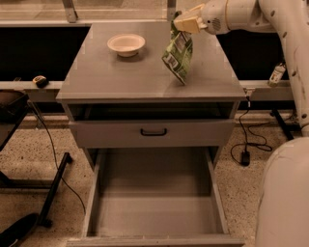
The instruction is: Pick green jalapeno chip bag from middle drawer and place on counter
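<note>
Cream end effector (186, 24) pinches one green jalapeno chip bag (177, 56) above the counter (120, 75), near one bowl (126, 44).

the gripper (186, 22) hangs over the far right part of the counter (120, 79), fingers pinched on the top edge of the green jalapeno chip bag (177, 55). the bag dangles right below the gripper, tilted, its lower corner touching or just off the counter, can't tell which. off to the gripper's left sits a cream bowl (126, 44), apart from the bag. the white arm (251, 12) runs away to the gripper's right. well below the gripper there's the shallow drawer front (203, 132) with its black handle (153, 131), and under that the middle drawer (154, 212), pulled wide open, grey floor showing.
</note>
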Available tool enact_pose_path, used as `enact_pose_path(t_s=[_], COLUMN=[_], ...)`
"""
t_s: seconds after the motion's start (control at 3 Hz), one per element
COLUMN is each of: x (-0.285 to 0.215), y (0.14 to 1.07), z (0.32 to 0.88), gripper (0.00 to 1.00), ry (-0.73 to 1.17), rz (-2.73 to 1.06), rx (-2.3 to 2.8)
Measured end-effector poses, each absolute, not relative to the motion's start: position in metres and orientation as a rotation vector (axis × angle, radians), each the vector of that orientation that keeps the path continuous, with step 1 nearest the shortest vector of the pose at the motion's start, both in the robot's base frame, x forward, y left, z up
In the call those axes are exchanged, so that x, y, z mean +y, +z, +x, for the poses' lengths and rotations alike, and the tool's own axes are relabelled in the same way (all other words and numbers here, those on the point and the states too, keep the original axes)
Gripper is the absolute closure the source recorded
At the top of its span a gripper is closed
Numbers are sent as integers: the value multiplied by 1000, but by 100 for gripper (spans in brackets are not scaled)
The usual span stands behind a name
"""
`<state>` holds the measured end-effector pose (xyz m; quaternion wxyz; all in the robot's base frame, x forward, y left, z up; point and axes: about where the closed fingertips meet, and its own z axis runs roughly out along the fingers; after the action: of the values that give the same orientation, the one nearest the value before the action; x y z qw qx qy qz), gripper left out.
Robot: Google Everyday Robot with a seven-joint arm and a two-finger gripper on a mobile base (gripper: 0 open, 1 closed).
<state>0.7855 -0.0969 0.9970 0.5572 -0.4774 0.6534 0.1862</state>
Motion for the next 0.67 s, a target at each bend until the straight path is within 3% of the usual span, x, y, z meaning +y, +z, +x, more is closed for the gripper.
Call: enact_pose_path(t_s=[0.67], x=[-97], y=[997], z=[785], gripper=[35], ry=[440], rz=[-1127], rx=[1542])
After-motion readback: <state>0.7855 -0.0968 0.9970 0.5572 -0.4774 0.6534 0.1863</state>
